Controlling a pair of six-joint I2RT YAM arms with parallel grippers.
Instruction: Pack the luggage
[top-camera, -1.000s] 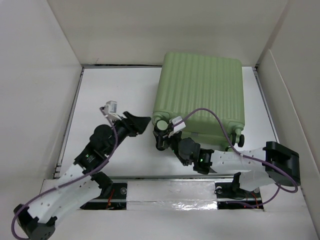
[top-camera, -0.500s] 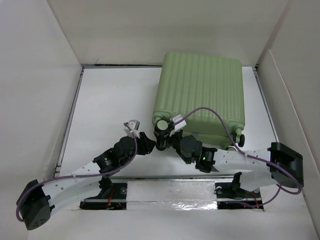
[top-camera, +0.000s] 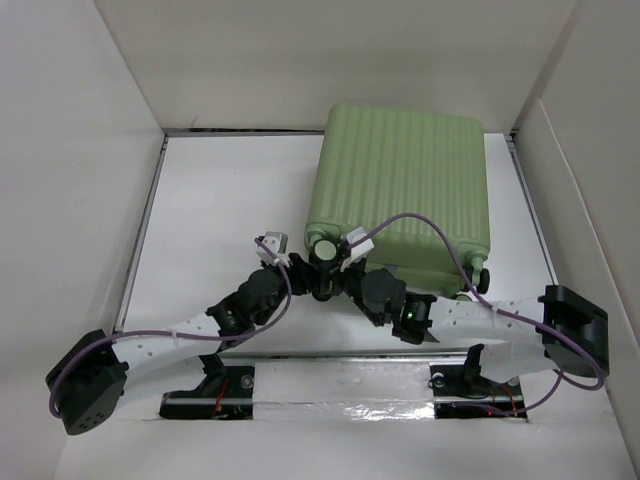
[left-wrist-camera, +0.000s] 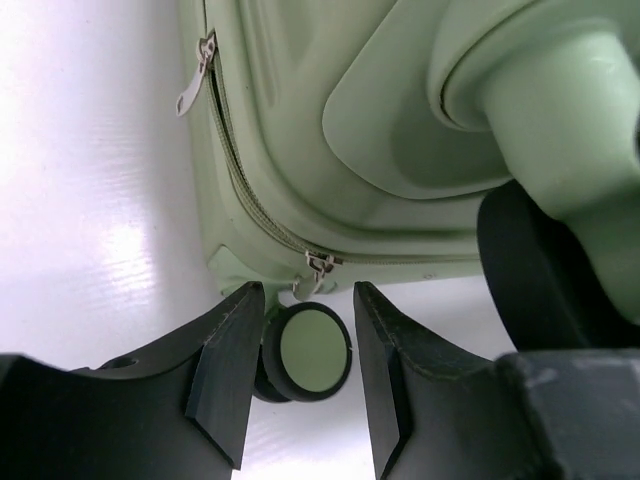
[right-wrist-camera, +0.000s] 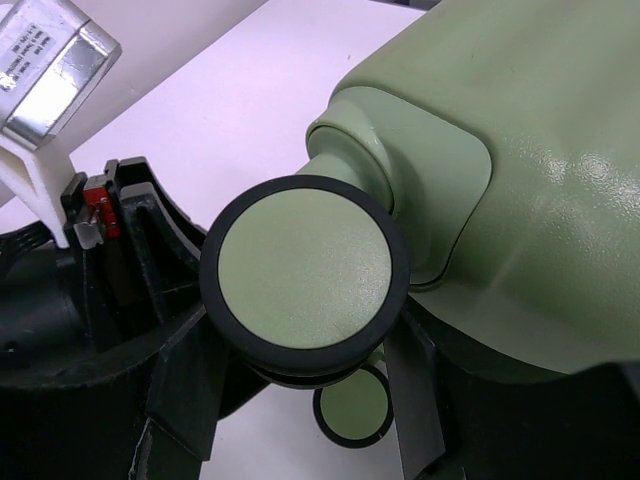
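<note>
Two grippers, both at the near-left corner of the luggage (top-camera: 400, 180). Left gripper (left-wrist-camera: 305, 298): fingers apart, nothing clamped. A small lower wheel (left-wrist-camera: 305, 350) shows in the gap just past the tips, with the zipper (left-wrist-camera: 250, 170) running above it. Right gripper (top-camera: 335, 275): fingers straddle the upper corner wheel (right-wrist-camera: 305, 262), one on each side. Can't tell if they pinch it or just sit beside it. The grippers face each other across that corner, close together. Luggage is closed and lies flat on the white table (top-camera: 220, 200), ribbed shell up, wheels toward the arms, right of centre, against the far wall.
</note>
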